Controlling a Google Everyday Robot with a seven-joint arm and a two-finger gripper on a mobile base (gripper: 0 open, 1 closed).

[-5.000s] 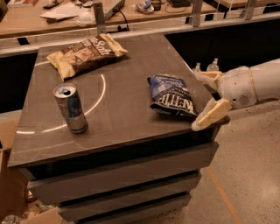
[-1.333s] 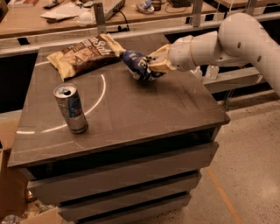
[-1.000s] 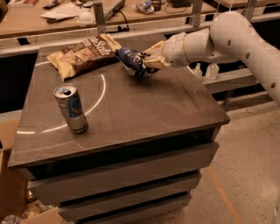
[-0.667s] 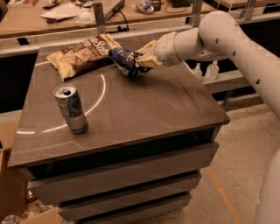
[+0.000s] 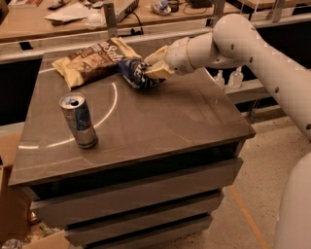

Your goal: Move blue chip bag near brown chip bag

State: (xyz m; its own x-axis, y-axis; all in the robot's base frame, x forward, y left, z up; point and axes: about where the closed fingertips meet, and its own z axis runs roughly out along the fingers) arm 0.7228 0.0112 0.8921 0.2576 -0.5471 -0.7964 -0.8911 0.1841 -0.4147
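Pressing up against the right end of the brown chip bag, the blue chip bag is crumpled and tilted, its white lettering partly showing. I cannot tell whether it rests on the table or hangs just clear of it. The gripper sits just right of the brown chip bag, on the far side of the blue one, and its cream fingers are opening at that bag's right end. From there the pale arm runs off to the right of the brown chip bag and then bends down towards the near right. The brown chip bag itself lies flat at the back left of the table. A blue-and-silver can stands upright nearer to me than the brown chip bag, well apart from it. Behind the brown chip bag runs a wooden desk strewn with papers
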